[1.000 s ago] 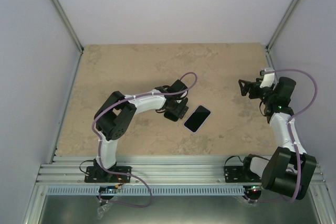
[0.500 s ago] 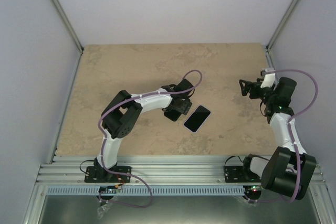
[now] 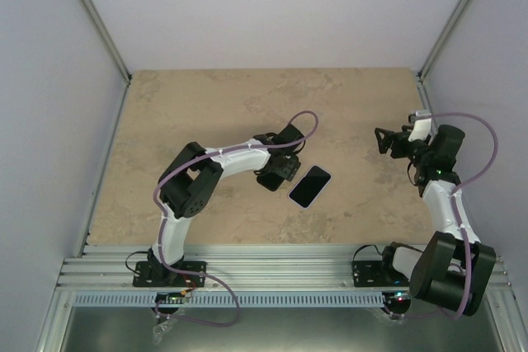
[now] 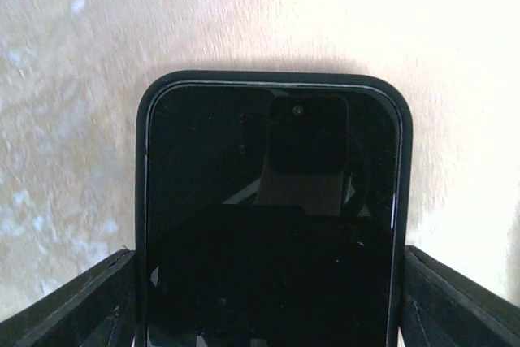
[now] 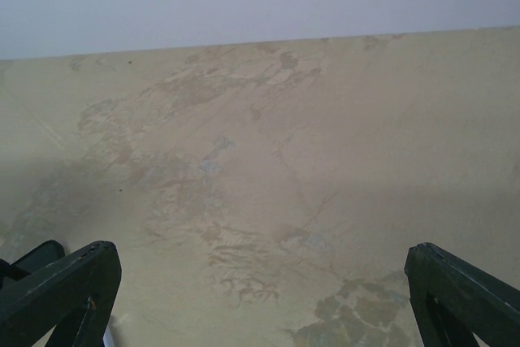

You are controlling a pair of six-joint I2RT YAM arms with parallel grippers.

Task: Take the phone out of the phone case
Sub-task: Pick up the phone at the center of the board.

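The phone [image 3: 310, 185] lies screen up on the table's middle, dark glass inside a black phone case [image 4: 143, 201] whose rim frames it. In the left wrist view the phone [image 4: 272, 225] fills the space between my left gripper's [image 4: 269, 270] fingers [image 4: 89, 298], which press against both long sides of the case. From above, the left gripper [image 3: 276, 172] sits over the phone's far right part. My right gripper [image 3: 384, 139] hovers at the right side, open and empty, far from the phone; its wrist view shows the right gripper [image 5: 264, 282] over bare table.
The beige stone-patterned tabletop [image 3: 206, 105] is boxed in by pale walls on three sides. An aluminium rail [image 3: 264, 274] runs along the near edge with both arm bases on it.
The left arm slid a little to the right toward the phone, and its jaws narrowed onto the case's sides. The right arm barely moved.
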